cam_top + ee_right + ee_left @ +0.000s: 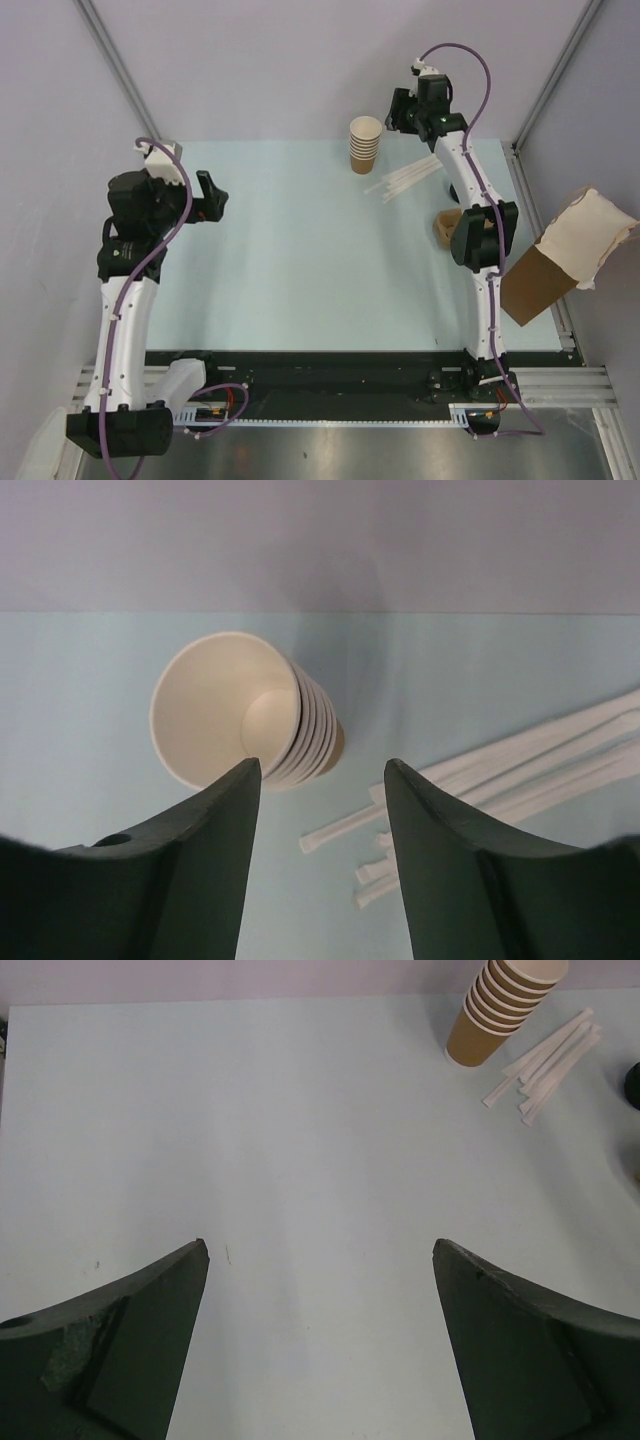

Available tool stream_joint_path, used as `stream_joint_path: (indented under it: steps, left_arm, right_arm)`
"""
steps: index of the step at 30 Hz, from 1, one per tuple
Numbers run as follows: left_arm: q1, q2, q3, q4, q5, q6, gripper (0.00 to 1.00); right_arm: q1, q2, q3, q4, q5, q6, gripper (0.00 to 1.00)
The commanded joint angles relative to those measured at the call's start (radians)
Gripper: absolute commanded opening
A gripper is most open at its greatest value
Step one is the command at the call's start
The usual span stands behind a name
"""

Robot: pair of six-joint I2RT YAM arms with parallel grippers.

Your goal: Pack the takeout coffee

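Note:
The takeout coffee does not show plainly. A tan shape (445, 228) pokes out from behind my right arm's elbow, and I cannot tell what it is. My right gripper (393, 115) (322, 765) hangs above the far side of the table, just right of a stack of lidless tan paper cups (365, 145) (240, 712). Its jaws stand partly apart with table and the ends of some straws in view between them. My left gripper (215, 195) (320, 1245) is wide open over the bare left part of the table, holding nothing.
Several white wrapped straws (410, 180) (545, 1065) (500, 770) lie right of the cup stack (505, 1005). A brown paper bag (560, 260) with an open mouth leans at the table's right edge. Frame posts stand at the back corners.

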Motion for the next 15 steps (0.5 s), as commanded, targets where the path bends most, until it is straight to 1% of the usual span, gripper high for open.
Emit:
stream_joint_path:
  steps: [1, 8, 15]
  left_arm:
    - [-0.007, 0.010, -0.011, 0.054, 0.017, -0.018, 0.99]
    - [-0.007, 0.036, -0.019, 0.058, 0.011, -0.009, 1.00]
    - [-0.007, 0.040, -0.038, 0.068, 0.013, 0.002, 1.00]
  right_arm:
    - [0.006, 0.026, 0.060, 0.148, -0.013, 0.064, 0.57]
    - [0.025, 0.078, 0.077, 0.205, 0.025, 0.084, 0.54]
    - [0.043, 0.098, 0.071, 0.239, 0.062, 0.072, 0.49]
